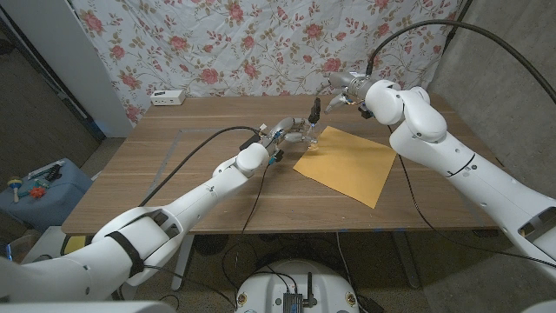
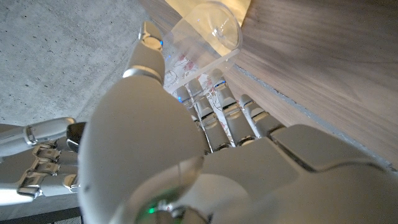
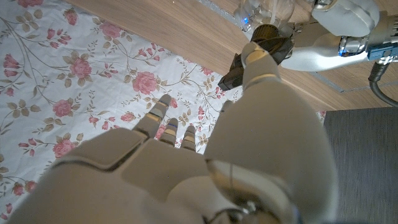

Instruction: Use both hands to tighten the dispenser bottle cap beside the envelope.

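Already we have both hands at the dispenser bottle (image 1: 310, 135), which stands on the bench (image 1: 200, 148) at the envelope's (image 1: 347, 161) far left edge. Our left hand (image 1: 291, 132) wraps its fingers (image 2: 214, 93) round the clear body, and our right hand (image 1: 334, 97) hovers open beside the dark pump cap (image 3: 261, 53). Whether the cap is tight yet we cannot tell; the turning seems about to start. We can read no label or writing.
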Motion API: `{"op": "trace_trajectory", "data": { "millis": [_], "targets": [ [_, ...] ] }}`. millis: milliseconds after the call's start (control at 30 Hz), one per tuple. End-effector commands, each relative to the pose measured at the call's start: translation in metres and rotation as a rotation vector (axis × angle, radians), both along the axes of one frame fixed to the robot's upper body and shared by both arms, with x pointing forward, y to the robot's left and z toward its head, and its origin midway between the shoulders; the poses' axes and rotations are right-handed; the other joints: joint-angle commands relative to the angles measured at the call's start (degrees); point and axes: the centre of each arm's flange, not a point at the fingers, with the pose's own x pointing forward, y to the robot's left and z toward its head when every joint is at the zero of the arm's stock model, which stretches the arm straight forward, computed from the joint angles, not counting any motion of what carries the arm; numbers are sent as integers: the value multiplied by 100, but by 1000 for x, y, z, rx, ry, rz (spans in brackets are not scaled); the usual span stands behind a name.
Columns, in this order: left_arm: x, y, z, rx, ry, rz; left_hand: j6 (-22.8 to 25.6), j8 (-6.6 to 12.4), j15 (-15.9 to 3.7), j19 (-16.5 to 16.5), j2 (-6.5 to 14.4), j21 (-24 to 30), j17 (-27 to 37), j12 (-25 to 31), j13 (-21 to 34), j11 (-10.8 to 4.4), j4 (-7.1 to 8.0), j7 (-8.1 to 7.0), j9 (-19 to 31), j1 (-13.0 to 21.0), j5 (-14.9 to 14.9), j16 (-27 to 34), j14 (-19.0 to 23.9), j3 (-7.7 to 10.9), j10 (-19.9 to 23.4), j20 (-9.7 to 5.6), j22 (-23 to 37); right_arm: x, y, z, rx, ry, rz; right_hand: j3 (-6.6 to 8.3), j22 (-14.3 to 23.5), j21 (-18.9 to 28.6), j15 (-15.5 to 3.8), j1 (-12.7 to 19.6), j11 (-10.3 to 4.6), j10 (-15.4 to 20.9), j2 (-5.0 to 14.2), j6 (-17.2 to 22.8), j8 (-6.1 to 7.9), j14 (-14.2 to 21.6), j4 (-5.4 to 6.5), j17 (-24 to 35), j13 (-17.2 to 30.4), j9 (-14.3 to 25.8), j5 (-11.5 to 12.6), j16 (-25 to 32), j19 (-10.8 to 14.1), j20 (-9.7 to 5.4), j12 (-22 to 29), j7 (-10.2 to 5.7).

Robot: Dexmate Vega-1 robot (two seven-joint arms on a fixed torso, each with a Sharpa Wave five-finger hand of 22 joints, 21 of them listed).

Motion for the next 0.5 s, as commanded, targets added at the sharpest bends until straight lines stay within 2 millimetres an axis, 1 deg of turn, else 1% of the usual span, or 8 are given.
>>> {"op": "trace_trajectory", "data": {
  "millis": [33,333,500],
  "targets": [
    [-1,-1,-2,1,2,-1,970,35,-388,31,772,-9,23,27,1394,-84,561,235,21,-575,29,26,50,606,534,-14,16,1,2,-2,6,-20,69,39,5,0,43,93,-40,-81,5,79,51,-72,-8,20,7,23,37,4,-53,26,19,10],
    [-2,0,-2,-4,-1,2,983,39,-387,34,777,-7,20,25,1391,-75,567,233,21,-584,30,19,42,610,534,-6,16,3,6,-3,-16,-4,69,66,3,2,32,200,-93,-96,0,149,82,-123,-5,19,5,29,57,12,-93,41,39,10],
    [-2,1,-3,-6,-1,0,972,34,-390,32,775,-8,22,27,1393,-81,566,229,21,-585,29,22,44,609,537,-4,16,6,8,-2,-32,19,60,70,3,3,53,229,-86,-101,-9,185,96,-145,7,20,4,32,64,15,-110,51,47,10]
  ]
}}
